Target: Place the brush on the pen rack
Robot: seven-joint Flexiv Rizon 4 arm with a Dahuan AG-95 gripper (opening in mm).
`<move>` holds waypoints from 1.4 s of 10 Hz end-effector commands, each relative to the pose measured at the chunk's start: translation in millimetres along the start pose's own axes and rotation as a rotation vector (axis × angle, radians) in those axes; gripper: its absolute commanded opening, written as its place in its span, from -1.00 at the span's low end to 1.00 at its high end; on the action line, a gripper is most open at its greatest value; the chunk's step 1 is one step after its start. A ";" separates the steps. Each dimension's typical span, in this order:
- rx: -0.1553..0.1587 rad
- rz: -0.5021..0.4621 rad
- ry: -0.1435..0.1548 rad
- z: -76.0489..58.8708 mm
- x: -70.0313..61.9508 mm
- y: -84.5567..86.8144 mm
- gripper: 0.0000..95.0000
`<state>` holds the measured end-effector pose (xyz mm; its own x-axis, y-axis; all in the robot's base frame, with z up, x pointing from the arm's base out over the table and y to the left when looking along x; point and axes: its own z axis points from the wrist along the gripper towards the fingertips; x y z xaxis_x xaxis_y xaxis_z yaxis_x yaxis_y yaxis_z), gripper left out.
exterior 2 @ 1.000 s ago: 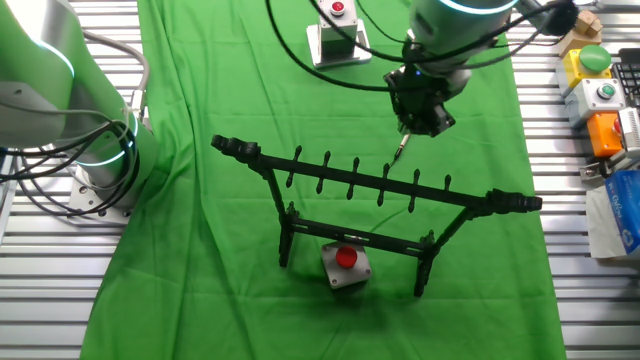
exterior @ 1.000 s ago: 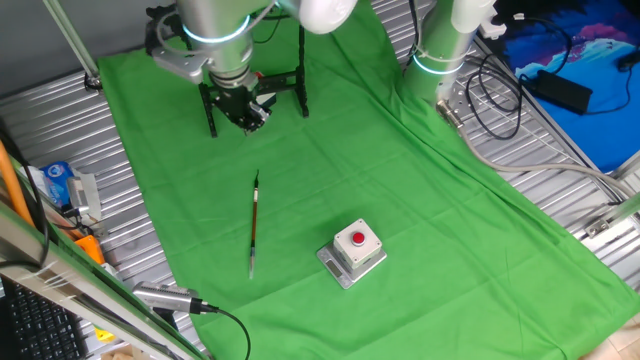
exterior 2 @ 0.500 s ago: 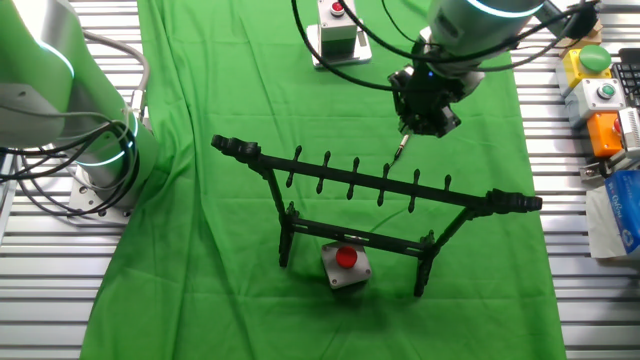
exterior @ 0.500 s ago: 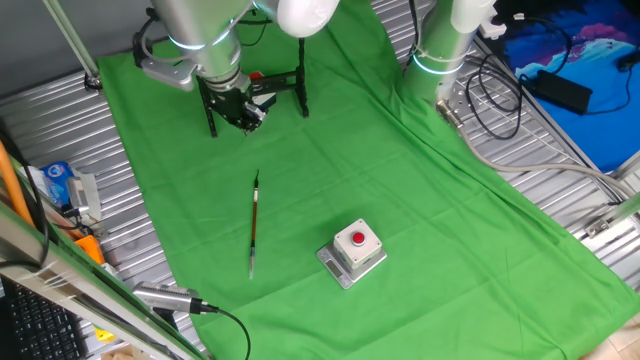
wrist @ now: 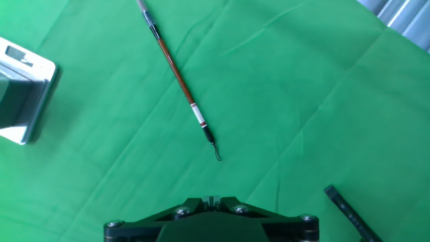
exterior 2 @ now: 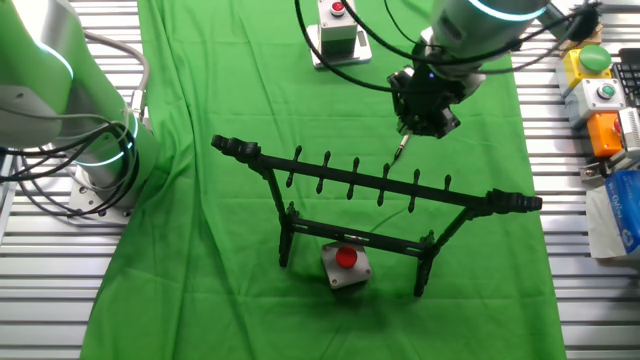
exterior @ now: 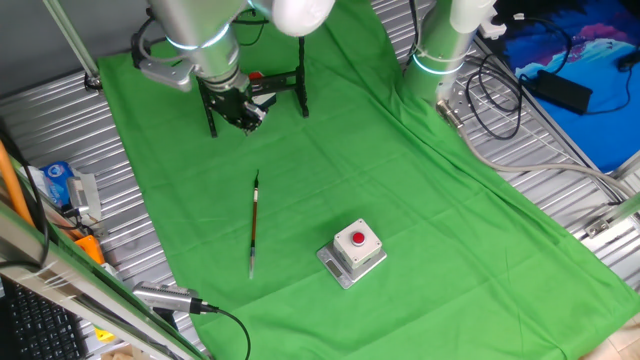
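Green cloth (exterior: 400, 180) covers the middle of the counter (exterior: 590, 190), whose ribbed metal surface shows along the sides in both fixed views. On the cloth, at lower centre-left of one fixed view, the brush (exterior: 254, 222) lies flat and almost vertical in the frame, its dark end toward the top and its pale end toward the bottom. Just to its lower right sits a grey box with a red button (exterior: 353, 251), near the brush but apart from it. At the upper left of that view the end effector (exterior: 250, 113) hangs over the cloth, above the brush in the frame and well apart from it, with the pen rack (exterior: 258, 97) right behind it. In the other fixed view the pen rack (exterior 2: 375, 205) stands upright across the centre, its pegged crossbar running from upper left to lower right, with a second grey box with a red button (exterior 2: 345, 265) close to its lower bar. There the end effector (exterior 2: 422, 118) sits at upper right, beyond the crossbar. In the hand view the brush (wrist: 178, 74) runs diagonally from the top centre-left down toward the middle, ending in a thin loop, and a corner of the grey box (wrist: 23, 94) shows at the left edge. It grips nothing, but how far its fingers are spread I cannot tell.
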<state>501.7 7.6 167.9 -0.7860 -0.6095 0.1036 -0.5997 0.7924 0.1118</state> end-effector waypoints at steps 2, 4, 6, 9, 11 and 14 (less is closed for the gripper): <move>0.013 -0.015 -0.004 19.6 -43.9 11.7 -1.00; 0.028 -0.014 0.000 34.0 -70.4 24.6 -1.00; 0.041 -0.047 -0.005 48.2 -94.0 41.8 -0.60; 0.063 -0.118 -0.022 65.0 -114.2 59.3 -0.20; 0.070 -0.168 -0.031 72.2 -119.2 62.1 -0.20; 0.085 -0.175 -0.015 76.1 -120.4 62.1 -0.20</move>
<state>548.3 133.0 86.3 -0.6570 -0.7505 0.0718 -0.7492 0.6605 0.0492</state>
